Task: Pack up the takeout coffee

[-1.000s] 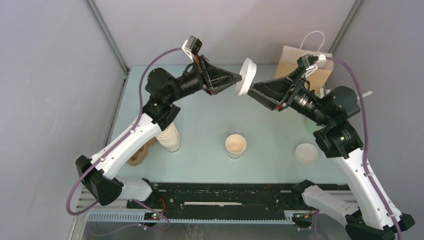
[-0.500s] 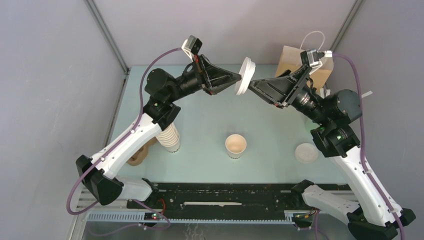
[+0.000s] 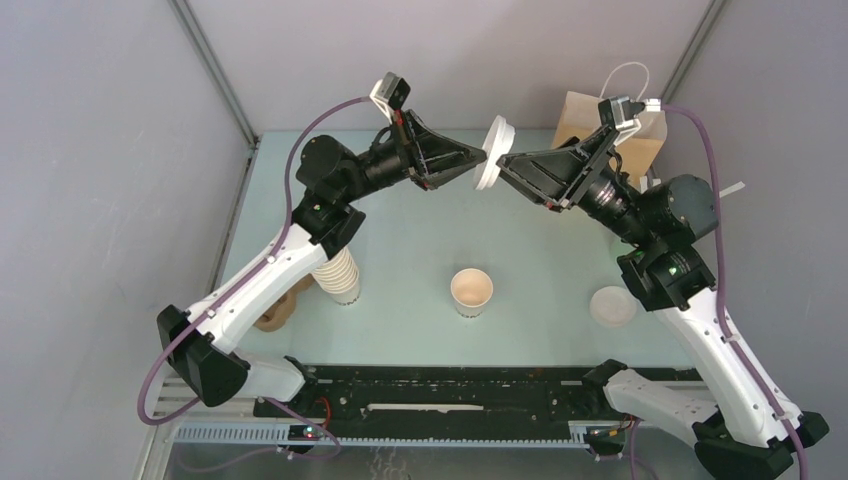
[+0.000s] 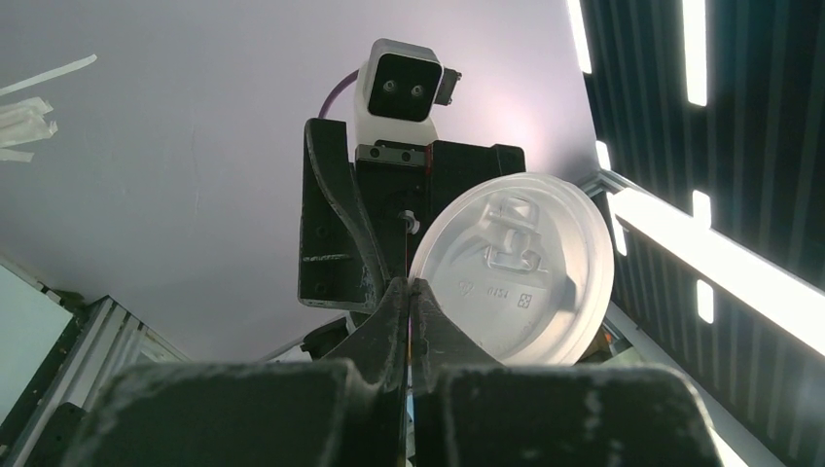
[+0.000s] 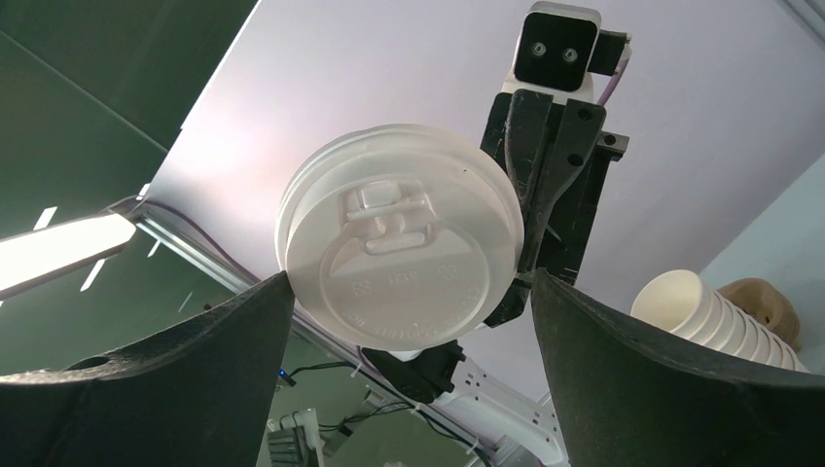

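A small cream paper cup (image 3: 471,292), tan inside, stands upright and lidless on the table's middle. High above the far table a round white lid (image 3: 494,152) hangs on edge. My left gripper (image 3: 483,159) is shut on that lid's rim (image 4: 516,268), its fingertips (image 4: 410,287) pressed together. From the right, my right gripper (image 3: 503,168) faces it, wide open. In the right wrist view the lid (image 5: 399,248) fills the gap at my right gripper (image 5: 409,282), whose fingers flank its edges. I cannot tell whether they touch it.
A tall stack of nested cream cups (image 3: 340,275) stands at the left beside a brown cardboard piece (image 3: 278,312). A loose white lid (image 3: 612,306) lies at the right. A brown paper bag (image 3: 600,125) with white handles stands at the back right.
My right gripper has stayed beside the held lid. The left arm has shifted slightly right with the lid still in its grip.
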Action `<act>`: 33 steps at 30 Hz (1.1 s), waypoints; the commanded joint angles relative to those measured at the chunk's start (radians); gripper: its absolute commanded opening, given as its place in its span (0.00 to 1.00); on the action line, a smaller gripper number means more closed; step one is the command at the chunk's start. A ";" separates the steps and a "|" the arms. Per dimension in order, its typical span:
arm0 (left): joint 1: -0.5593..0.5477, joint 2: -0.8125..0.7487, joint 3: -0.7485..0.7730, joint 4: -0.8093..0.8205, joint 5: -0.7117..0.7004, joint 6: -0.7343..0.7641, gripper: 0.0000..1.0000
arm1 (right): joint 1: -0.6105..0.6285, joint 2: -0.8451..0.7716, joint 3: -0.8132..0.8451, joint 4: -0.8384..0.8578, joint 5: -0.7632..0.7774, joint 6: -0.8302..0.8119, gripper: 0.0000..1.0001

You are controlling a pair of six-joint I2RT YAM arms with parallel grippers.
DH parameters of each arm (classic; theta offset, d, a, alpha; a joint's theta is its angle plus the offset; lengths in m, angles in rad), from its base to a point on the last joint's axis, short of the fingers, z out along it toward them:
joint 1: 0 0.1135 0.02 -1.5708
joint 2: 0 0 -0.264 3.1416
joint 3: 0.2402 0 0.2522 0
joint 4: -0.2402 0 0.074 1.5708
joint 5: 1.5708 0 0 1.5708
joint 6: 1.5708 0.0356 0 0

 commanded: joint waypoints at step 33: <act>0.005 -0.012 -0.002 -0.034 0.029 0.046 0.00 | 0.010 0.005 0.008 0.046 0.003 0.035 0.87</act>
